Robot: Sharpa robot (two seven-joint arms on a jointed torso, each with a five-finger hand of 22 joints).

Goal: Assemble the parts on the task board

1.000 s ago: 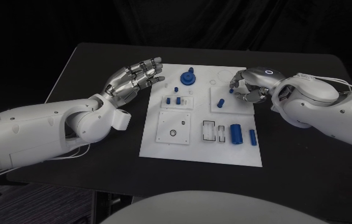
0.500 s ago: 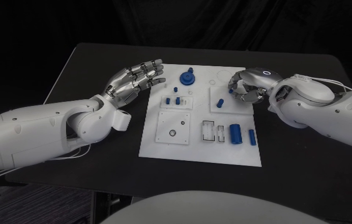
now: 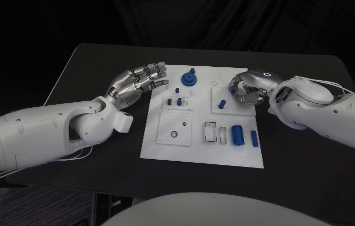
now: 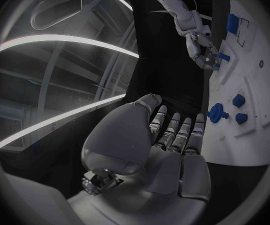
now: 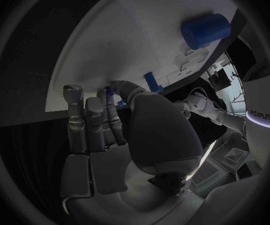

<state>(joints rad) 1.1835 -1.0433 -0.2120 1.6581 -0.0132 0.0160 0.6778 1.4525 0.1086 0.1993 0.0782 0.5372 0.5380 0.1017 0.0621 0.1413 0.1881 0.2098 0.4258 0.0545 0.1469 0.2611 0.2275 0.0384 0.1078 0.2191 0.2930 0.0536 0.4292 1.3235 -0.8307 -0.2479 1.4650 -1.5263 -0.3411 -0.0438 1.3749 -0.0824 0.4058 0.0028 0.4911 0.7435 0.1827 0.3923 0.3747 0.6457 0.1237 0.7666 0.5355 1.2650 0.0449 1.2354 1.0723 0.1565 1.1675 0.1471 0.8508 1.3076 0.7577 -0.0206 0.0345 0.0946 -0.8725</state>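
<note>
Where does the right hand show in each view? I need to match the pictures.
Head view: the right hand is over the far right part of the board.
Left wrist view: it lies beyond the left hand, at the board's edge.
Right wrist view: it is in the middle, fingers over the board.
Shared landmark: the white board.

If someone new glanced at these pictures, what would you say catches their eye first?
Probably the white task board in the middle of the black table, dotted with small blue parts such as the round blue piece near its far edge. Next, the silver hands flanking it: the left hand open beside the board's left edge, the right hand curled over its right side.
</note>
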